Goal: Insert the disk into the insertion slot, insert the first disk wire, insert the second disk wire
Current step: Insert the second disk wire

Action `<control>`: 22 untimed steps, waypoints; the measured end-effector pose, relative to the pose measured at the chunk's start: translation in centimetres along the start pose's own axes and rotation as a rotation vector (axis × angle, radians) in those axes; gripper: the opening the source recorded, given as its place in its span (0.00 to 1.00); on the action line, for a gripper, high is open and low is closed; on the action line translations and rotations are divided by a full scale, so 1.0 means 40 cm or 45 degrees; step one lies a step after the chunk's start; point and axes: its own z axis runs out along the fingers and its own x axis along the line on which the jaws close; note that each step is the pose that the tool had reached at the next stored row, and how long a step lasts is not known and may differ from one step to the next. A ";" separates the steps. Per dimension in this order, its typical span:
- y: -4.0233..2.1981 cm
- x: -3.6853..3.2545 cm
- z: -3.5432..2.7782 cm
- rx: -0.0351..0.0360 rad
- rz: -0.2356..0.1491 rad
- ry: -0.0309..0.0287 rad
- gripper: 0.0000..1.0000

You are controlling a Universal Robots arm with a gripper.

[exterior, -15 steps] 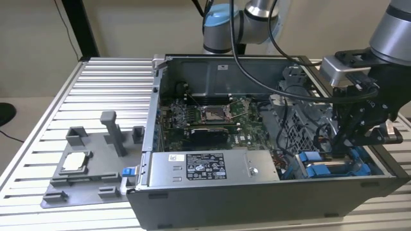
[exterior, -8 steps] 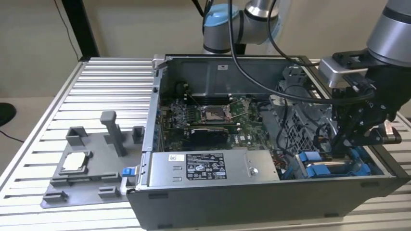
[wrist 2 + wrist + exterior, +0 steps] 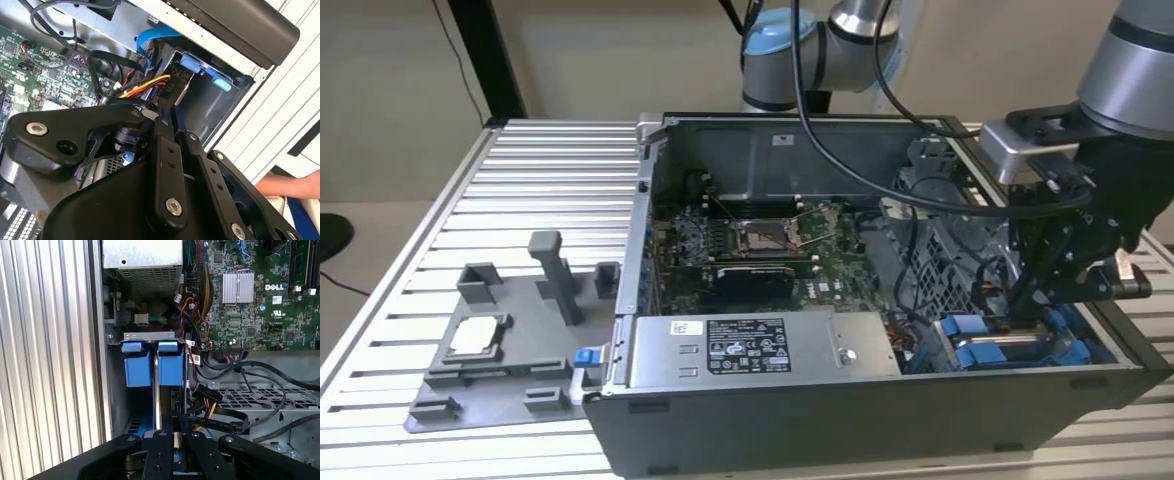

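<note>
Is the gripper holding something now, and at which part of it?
The gripper is down at the insertion slot, among the yellow and red wires. Whether it holds anything cannot be told.

The bench (image 3: 520, 180) is ribbed bare metal with a dull, pale sheen. The computer case (image 3: 854, 420) is dark grey painted metal, matt and smooth on its near wall. The insertion slot (image 3: 150, 337) shows bare silvery metal at its rim, with bright blue plastic guides (image 3: 136, 367) of a smooth satin look. The hand (image 3: 172, 450) is black, smooth and faintly glossy, fixed with shiny metal screws. The fixture tray (image 3: 507, 350) on the exterior view's left is matt grey plastic. The circuit board (image 3: 761, 250) is green and slightly glossy.
</note>
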 end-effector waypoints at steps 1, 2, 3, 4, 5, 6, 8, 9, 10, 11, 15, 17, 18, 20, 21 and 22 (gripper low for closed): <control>0.000 -0.001 0.000 0.0027 0.000 0.0000 0.00; 0.000 -0.001 0.001 0.0055 0.000 -0.0004 0.00; 0.001 -0.002 0.002 0.0081 0.000 -0.0005 0.00; 0.001 -0.002 0.002 0.0098 0.000 -0.0004 0.00; 0.002 -0.003 0.002 0.0112 0.000 -0.0006 0.00; 0.002 -0.003 0.002 0.0116 0.000 -0.0005 0.00; 0.004 -0.003 0.002 0.0126 0.000 -0.0006 0.00; 0.004 -0.003 0.003 0.0132 0.000 -0.0006 0.00; 0.005 -0.003 0.004 0.0143 0.001 -0.0007 0.00; 0.005 -0.004 0.004 0.0161 0.001 -0.0007 0.00; 0.008 -0.005 0.010 0.0254 0.001 -0.0006 0.00; 0.010 -0.006 0.012 0.0295 0.001 -0.0011 0.00; 0.011 -0.007 0.013 0.0310 0.001 -0.0012 0.00; 0.013 -0.007 0.015 0.0341 0.002 -0.0011 0.00; 0.014 -0.008 0.016 0.0357 0.002 -0.0012 0.00; 0.015 -0.008 0.017 0.0373 0.002 -0.0013 0.00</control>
